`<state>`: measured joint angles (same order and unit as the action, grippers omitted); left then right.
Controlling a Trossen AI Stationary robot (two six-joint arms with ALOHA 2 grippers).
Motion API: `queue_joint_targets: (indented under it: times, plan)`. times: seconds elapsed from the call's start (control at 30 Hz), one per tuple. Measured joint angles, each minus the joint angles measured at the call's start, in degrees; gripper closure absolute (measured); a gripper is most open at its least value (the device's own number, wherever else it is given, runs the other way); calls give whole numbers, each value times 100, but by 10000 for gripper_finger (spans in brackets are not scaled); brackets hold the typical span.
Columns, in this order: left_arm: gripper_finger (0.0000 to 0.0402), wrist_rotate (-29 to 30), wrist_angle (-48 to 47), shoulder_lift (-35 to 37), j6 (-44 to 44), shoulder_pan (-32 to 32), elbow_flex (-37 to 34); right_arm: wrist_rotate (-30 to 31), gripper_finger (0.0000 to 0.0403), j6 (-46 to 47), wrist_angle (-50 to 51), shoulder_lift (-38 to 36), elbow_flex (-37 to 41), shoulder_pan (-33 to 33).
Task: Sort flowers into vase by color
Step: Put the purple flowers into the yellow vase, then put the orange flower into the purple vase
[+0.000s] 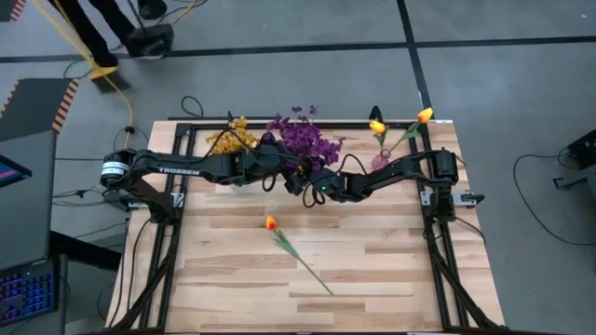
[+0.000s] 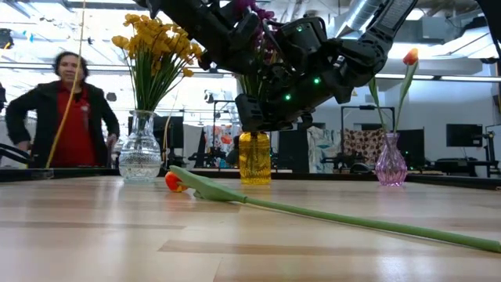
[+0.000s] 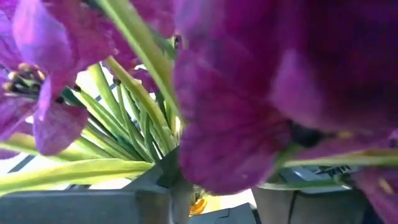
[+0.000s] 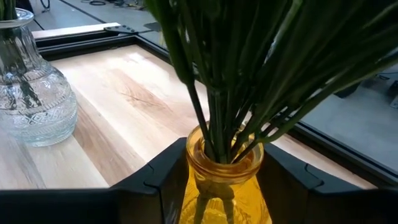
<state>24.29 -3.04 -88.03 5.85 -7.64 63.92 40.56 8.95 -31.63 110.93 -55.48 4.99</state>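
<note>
A bunch of purple flowers (image 1: 303,140) stands with its green stems (image 4: 230,93) in an amber glass vase (image 2: 254,157) at the table's far middle. My right gripper (image 4: 224,180) reaches in from the right with a finger on each side of that vase. My left gripper (image 3: 214,208) comes from the left, open, higher up among the purple blooms (image 3: 249,112) and stems; I cannot tell whether it touches them. Yellow flowers (image 1: 233,140) stand in a clear vase (image 2: 141,149). Two tulips (image 1: 400,121) stand in a pink vase (image 2: 390,164). One tulip (image 1: 271,222) lies on the table. My right gripper has the amber vase's neck and shoulder (image 4: 196,168) between its two fingers (image 4: 155,180), one on each side. The fingers come nearly level from the table's right side, slanting a little down. The vase stands upright on the table.
The lying tulip's long stem (image 1: 307,265) runs slantwise across the table's middle toward the near right. A black frame (image 1: 177,149) rims the table. Beyond the far edge a person (image 2: 66,110) stands in the room.
</note>
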Motion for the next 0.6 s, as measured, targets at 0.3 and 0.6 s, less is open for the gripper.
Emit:
queue_joint_targets:
  times: [0.3, 0.6]
  plan:
    - [237, -145, -61, 72, -3, -2, -4, -2, 162, 2, 1, 0, 0, 0]
    - [237, -306, -466, 527, -4, 0, -5, -7, 162, -39, 203, -108, 0, -83]
